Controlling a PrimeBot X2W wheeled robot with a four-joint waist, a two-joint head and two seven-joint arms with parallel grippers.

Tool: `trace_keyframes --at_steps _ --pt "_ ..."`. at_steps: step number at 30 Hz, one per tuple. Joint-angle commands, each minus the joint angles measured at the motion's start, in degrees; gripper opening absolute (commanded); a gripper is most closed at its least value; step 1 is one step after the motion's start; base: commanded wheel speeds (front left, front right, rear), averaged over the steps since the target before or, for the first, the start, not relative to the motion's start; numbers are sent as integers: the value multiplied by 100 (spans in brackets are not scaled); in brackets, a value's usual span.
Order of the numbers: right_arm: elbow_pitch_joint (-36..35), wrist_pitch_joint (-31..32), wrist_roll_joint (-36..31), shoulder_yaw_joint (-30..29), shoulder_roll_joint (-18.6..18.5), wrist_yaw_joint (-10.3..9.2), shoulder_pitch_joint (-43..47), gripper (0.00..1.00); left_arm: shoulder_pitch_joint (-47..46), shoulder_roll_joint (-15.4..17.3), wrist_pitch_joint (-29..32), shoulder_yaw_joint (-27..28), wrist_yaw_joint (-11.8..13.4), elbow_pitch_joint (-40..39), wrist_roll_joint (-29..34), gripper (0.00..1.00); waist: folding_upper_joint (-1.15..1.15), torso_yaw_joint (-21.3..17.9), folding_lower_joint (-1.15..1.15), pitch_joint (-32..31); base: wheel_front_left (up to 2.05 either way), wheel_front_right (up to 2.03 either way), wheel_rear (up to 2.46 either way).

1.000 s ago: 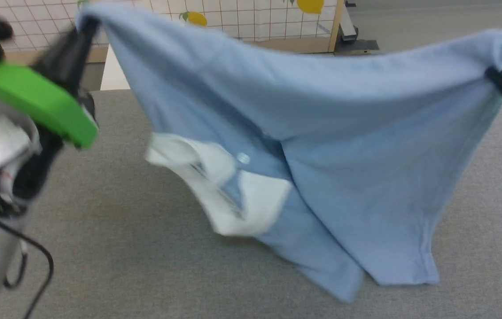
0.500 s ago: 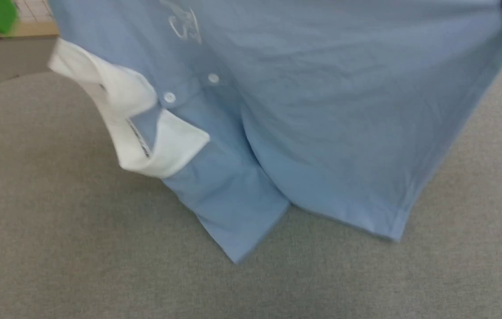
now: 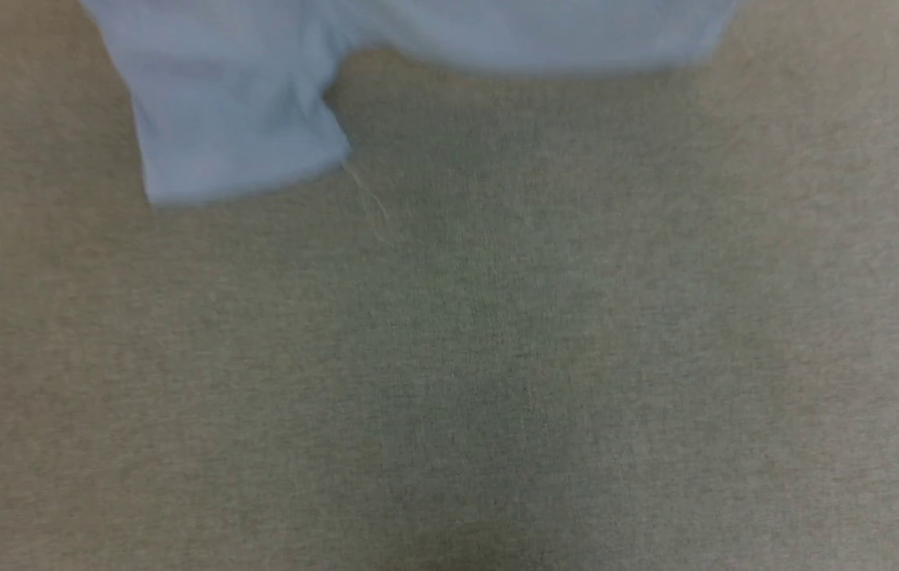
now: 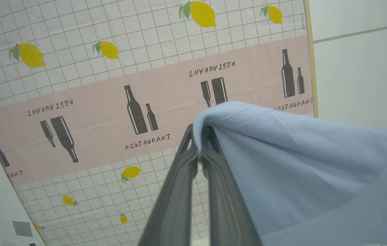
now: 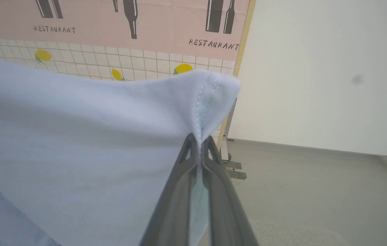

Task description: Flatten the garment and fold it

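Your left gripper (image 4: 198,138) is clamped on 1 corner of the garment (image 4: 299,164), your right gripper (image 5: 200,142) on another; its lower edge hangs blurred over the grey surface (image 3: 449,357).

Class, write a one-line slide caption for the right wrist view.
Shut on a stitched corner, the right gripper holds the garment up before a lemon-and-bottle printed screen.

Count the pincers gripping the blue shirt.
2. The left pincer is shut on one corner of the shirt; the right pincer is shut on another corner.
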Motion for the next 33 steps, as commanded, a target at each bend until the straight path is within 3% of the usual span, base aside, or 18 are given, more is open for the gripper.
trace_keyframes --at_steps 1,9,16,25,33 --pt "90 -153 -156 -49 39 20 -227 0 -301 -21 -154 13 -39 81 109 0 28 -160 -1 791 0 0 0" --pt "618 -829 -619 -69 174 20 -834 0 -1038 -101 -819 -76 -164 656 277 0 28 -180 -1 1129 0 0 0" --pt "879 -1123 -483 74 193 20 -384 0 -552 -195 -1226 -273 -228 950 90 0 28 -32 -1 1161 0 0 0" --pt "1024 -1826 292 675 -58 20 1224 0 1085 -392 -1890 -642 -259 1218 -287 0 28 200 -1 599 0 0 0" --pt "1190 -2439 1121 965 -408 20 3218 0 3275 -639 -2431 -892 -192 1262 -711 0 28 351 -1 -529 0 0 0"
